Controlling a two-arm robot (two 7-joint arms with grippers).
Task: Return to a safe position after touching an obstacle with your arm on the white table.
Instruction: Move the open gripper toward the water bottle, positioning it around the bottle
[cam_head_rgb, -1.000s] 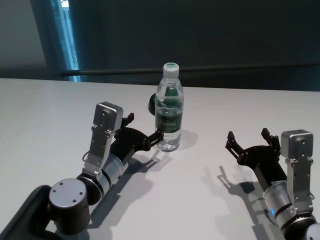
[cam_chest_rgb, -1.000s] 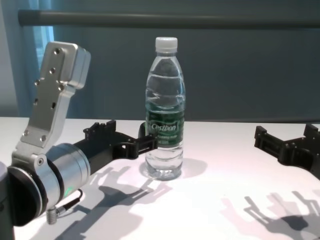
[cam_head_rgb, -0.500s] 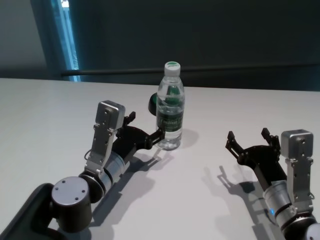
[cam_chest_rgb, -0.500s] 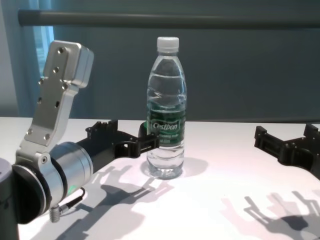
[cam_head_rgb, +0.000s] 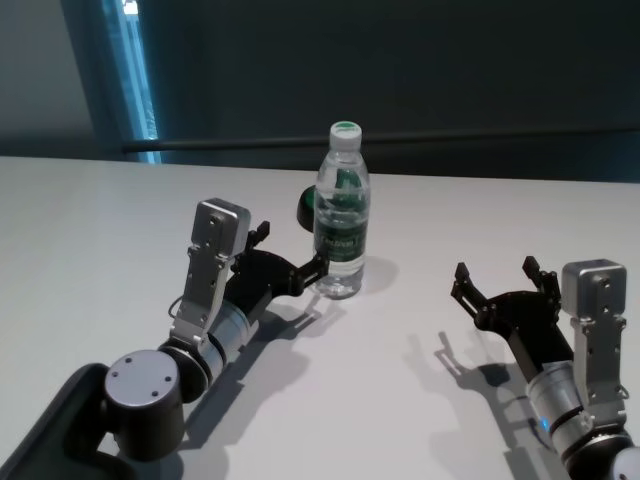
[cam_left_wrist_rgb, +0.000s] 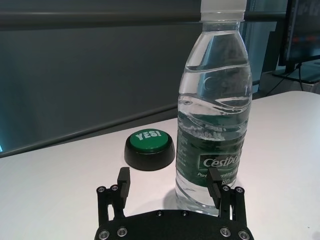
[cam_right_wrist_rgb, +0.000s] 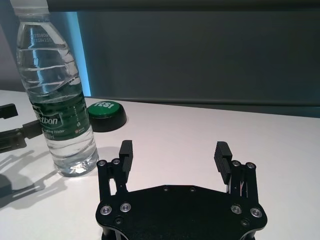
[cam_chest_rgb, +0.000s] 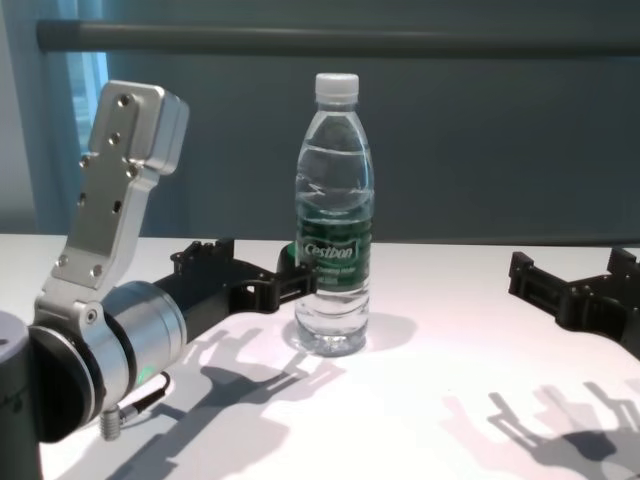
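The water bottle (cam_head_rgb: 342, 215) stands upright in the middle of the head view, on the white table (cam_head_rgb: 80, 220). The left gripper (cam_head_rgb: 292, 262) is in the middle left of the frame. Its fingers are spread apart and hold nothing. One fingertip (cam_left_wrist_rgb: 215, 181) is right up against the bottle's side, which looks like the touch the task asks for. A green button (cam_left_wrist_rgb: 149, 149) sits just behind the bottle. The right gripper (cam_head_rgb: 497, 284) waits at the lower right, well apart from the bottle, also spread wide and holding nothing. I think the left arm should now pull back gently so the bottle does not tip.
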